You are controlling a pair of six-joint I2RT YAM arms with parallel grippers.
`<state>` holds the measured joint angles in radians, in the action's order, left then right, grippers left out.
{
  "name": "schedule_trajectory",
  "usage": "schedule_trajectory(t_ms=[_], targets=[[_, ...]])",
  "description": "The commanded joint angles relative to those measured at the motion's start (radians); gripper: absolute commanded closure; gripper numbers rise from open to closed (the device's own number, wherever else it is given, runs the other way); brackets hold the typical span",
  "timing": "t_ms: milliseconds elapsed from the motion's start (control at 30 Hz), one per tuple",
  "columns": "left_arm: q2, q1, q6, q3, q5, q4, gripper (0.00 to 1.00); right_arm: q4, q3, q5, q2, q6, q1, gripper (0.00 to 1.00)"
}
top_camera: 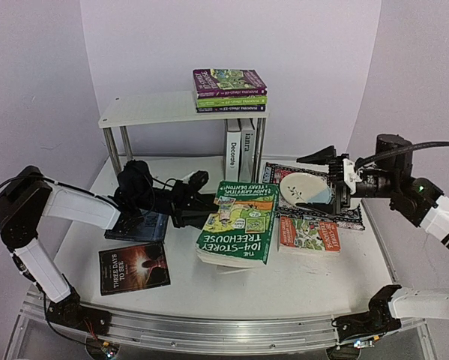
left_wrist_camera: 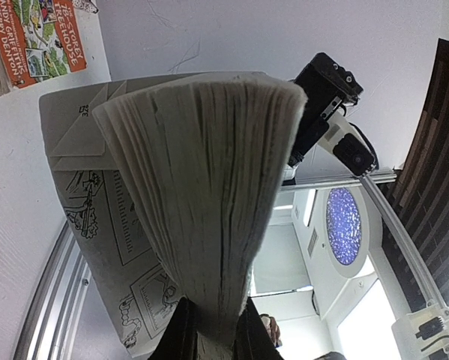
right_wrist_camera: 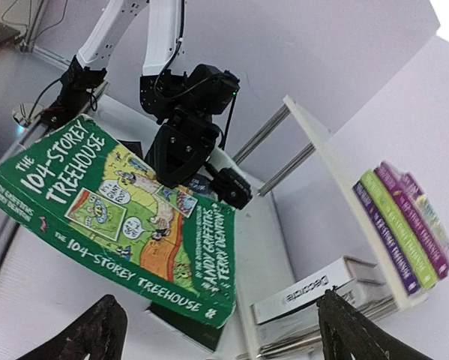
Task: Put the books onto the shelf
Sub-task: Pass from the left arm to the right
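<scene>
Two robot arms work at a white worktop (top_camera: 299,277) with a white two-tier shelf (top_camera: 157,110) at the back. The left fingers (left_wrist_camera: 181,339) are closed tight on a thick green book (top_camera: 237,223), "The 104-Storey Treehouse". They grip it at one edge, with the pages fanning out above them in the left wrist view. The book is cover up in the middle of the worktop, in front of the shelf, and appears raised off the surface.

The right fingers (right_wrist_camera: 98,331) are spread wide and hold nothing. They hover at the right side over a black patterned mat (top_camera: 351,217), pointing towards the green book.

A stack (top_camera: 230,90) of three Treehouse paperbacks lies flat on the shelf's top board, at its right end. Below that board two pale books (top_camera: 240,148) stand upright side by side, their spines reading "Decorate" and "ianra".

An orange book (top_camera: 308,233) lies flat just right of the green one, partly on the mat. A dark book (top_camera: 134,268), "Three Days to See", lies near the front left. Another dark-covered book (top_camera: 138,224) lies under the left arm.
</scene>
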<state>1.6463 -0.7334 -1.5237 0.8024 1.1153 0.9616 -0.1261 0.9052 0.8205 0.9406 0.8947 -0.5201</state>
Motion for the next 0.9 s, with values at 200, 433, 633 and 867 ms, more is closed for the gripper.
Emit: schedule_trajectory(t_ms=[200, 433, 633, 867], targets=[[-0.078, 0.077, -0.139, 0.144, 0.123, 0.102, 1.00, -0.177, 0.028, -0.188, 0.087, 0.520, -0.222, 0.08], [-0.082, 0.114, -0.176, 0.174, 0.163, 0.102, 1.00, -0.100, 0.055, -0.278, 0.127, 0.716, -0.326, 0.20], [-0.071, 0.116, -0.179, 0.179, 0.170, 0.102, 1.00, -0.079, 0.103, -0.330, 0.180, 0.776, -0.402, 0.33], [-0.084, 0.117, -0.177, 0.169, 0.175, 0.102, 1.00, -0.049, 0.127, -0.384, 0.213, 0.802, -0.419, 0.41]])
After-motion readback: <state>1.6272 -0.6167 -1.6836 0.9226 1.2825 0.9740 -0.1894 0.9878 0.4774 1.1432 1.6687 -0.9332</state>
